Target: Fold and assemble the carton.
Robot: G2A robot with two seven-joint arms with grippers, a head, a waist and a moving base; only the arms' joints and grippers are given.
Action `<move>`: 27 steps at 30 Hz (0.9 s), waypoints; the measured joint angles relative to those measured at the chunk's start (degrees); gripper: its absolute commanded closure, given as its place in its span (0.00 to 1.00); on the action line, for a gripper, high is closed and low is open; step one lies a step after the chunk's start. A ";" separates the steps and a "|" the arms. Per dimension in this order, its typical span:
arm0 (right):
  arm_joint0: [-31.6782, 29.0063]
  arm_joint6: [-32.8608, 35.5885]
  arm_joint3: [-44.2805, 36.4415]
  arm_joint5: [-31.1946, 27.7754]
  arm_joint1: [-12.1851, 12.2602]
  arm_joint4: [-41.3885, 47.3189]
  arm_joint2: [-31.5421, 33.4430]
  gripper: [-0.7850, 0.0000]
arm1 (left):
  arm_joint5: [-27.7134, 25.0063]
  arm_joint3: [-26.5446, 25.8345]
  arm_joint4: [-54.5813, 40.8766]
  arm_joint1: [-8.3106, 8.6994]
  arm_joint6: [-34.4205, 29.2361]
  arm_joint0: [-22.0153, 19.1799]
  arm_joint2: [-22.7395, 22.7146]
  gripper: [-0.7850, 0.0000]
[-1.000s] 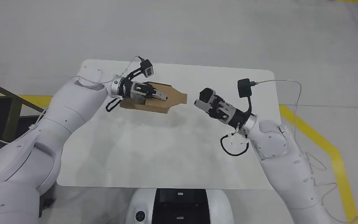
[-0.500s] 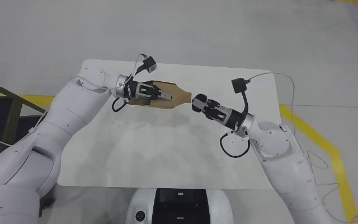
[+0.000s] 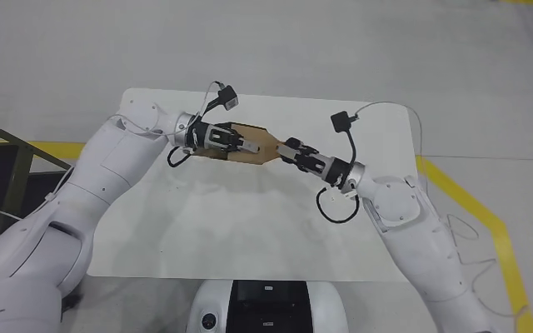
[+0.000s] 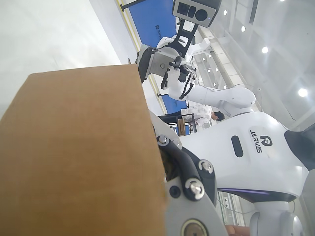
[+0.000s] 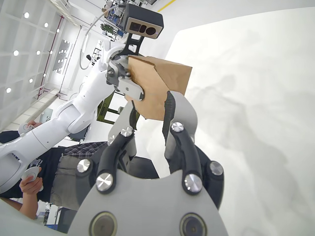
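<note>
dark lettering beside a small round mark runs along the blue wall panel (image 4: 150, 20) in the room behind, seen from the left wrist view. it is a brand line, only partly in sight, and its end is covered. a smaller line of dark print stands on the lower blue panel (image 4: 172, 105), too small to read. the carton (image 4: 73, 148) shows plain brown card on its faces.

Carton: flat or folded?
Partly folded: in the right wrist view the carton shows two faces meeting at a crease, pinched by the left gripper.
</note>
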 measured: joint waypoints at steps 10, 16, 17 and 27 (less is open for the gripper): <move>1.52 0.46 1.45 0.97 -0.27 1.09 -0.93 0.22 | 0.54 -0.35 0.18 -1.04 -0.54 0.15 -1.27 1.00; 2.47 0.51 2.06 0.73 -0.42 2.18 -1.17 0.21 | 0.76 0.15 0.64 -1.71 -0.76 0.07 -1.74 1.00; 2.44 0.20 2.06 0.62 -0.40 2.14 -0.94 0.23 | 0.75 0.43 0.84 -1.80 -0.76 0.04 -1.83 1.00; 0.76 -0.58 1.90 -0.26 0.23 2.00 2.42 1.00 | 0.60 3.04 1.57 -2.33 -0.60 0.10 -3.71 1.00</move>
